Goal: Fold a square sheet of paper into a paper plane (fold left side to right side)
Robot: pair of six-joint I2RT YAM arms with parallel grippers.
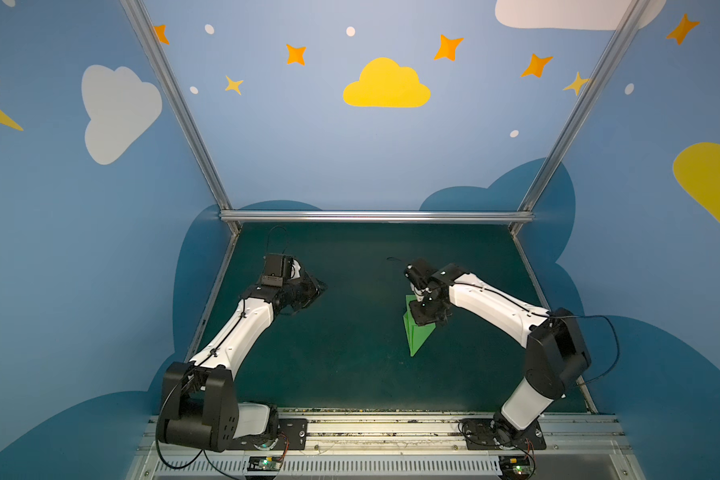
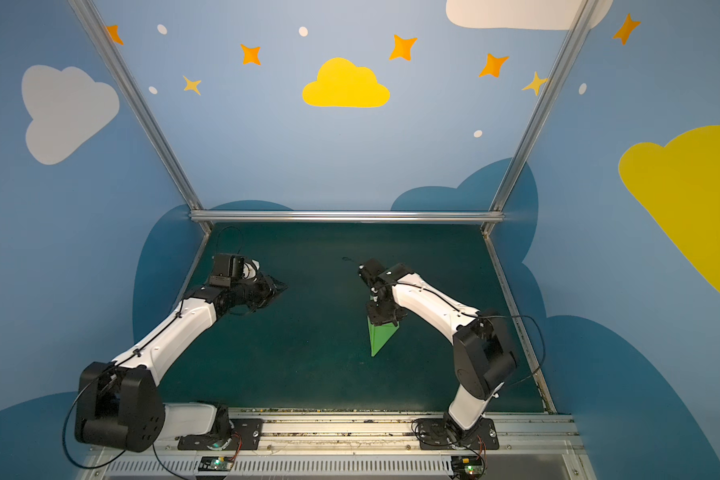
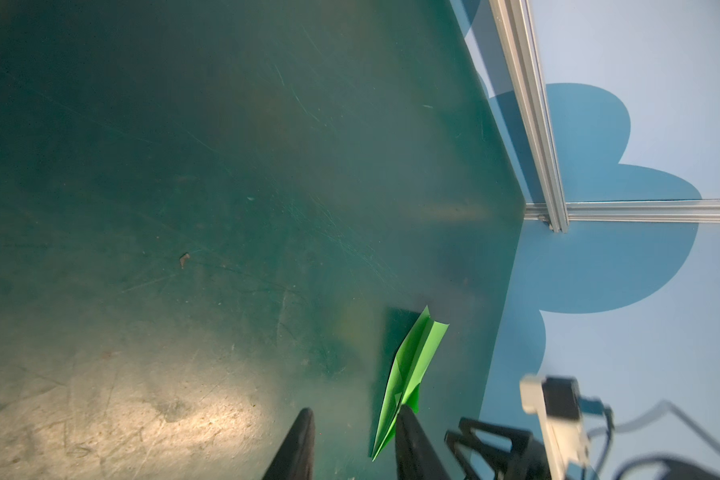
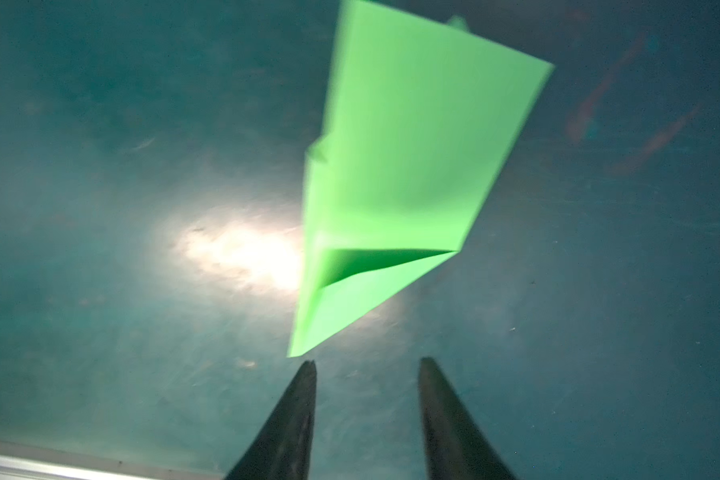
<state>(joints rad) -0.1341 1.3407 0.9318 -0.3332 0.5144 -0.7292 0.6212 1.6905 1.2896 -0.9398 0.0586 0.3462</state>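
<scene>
On the dark teal desk point(image 1: 341, 374), right of centre, the paper plane point(image 1: 415, 334) lies with its pointed nose toward the near edge, as both top views show. The right pincer point(image 4: 364, 365) hovers over the wide tail end, jaws apart with nothing between them; the paper sits just beyond the fingertips. The left pincer point(image 3: 352, 411) hangs well apart on the left side, jaws likewise parted and empty.
</scene>
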